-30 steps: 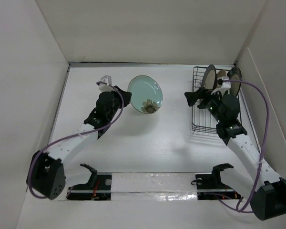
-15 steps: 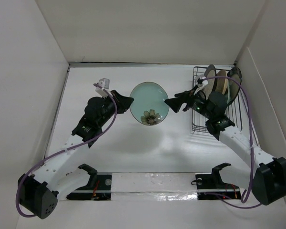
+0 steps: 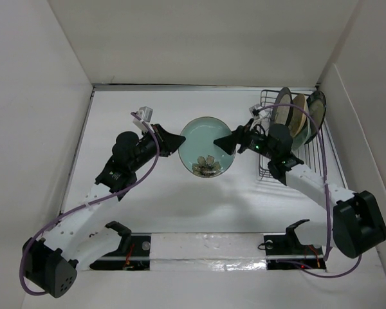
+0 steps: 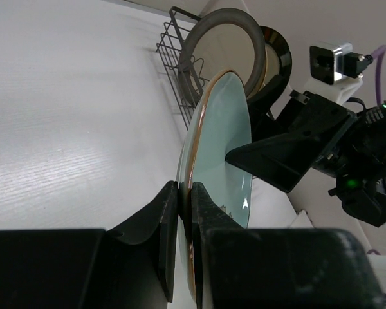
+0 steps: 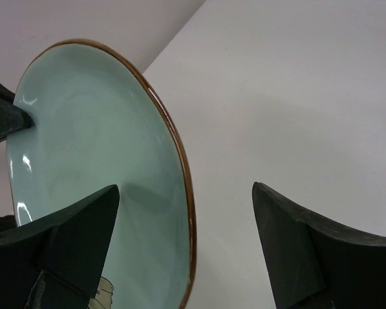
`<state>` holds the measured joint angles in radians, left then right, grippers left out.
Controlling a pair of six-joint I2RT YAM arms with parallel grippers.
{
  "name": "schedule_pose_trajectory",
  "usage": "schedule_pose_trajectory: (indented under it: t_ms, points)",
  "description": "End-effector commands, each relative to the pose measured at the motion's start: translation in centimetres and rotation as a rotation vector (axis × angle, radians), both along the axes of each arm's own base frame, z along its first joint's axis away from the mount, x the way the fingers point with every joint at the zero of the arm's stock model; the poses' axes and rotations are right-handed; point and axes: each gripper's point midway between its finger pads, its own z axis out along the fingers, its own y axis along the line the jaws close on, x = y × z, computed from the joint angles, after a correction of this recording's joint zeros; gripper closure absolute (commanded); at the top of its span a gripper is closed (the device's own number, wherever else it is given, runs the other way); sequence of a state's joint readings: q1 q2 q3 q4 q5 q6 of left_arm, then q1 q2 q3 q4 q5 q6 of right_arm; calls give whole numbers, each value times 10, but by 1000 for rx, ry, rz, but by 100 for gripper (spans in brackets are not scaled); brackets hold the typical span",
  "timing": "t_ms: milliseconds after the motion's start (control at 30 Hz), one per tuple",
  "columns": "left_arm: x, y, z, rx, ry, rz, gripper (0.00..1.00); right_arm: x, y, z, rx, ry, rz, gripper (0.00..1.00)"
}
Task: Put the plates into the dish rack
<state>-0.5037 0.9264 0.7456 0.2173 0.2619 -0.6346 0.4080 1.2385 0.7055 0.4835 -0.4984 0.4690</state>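
The round pale-teal flowered plate [image 3: 207,147] is held tilted on edge above the table, mid-way between the arms. My left gripper [image 3: 179,143] is shut on its left rim, both fingers pinching the brown edge [image 4: 185,190]. My right gripper [image 3: 226,143] is open, with the plate's right rim [image 5: 186,193] between its spread fingers and no contact showing. The black wire dish rack [image 3: 276,168] stands at the back right. It holds two dark-rimmed plates [image 3: 282,106] and a cream one [image 3: 299,111] upright. The speckled rectangular plate is out of view.
White walls close in the table on the left, back and right. The rack [image 4: 177,58] sits against the right wall, just behind my right arm. Two black stands [image 3: 119,228] flank a shiny strip at the near edge.
My left gripper has carried the teal plate higher. My right gripper has swung left from over the rack to the plate's right rim, still open.
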Motion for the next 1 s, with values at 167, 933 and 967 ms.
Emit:
schedule_pose_trajectory:
  t_ms: [167,933,967]
  points:
    - [-10,-7,72,-116,-223,-69,100,-45,42,17,106,-98,322,73]
    - [-16,66,60,162,-334,279,22,42,-105,125,67,-211,-533,100]
    - [-18,61,55,162,-337,247,22,46,-116,130,40,-226,-593,100]
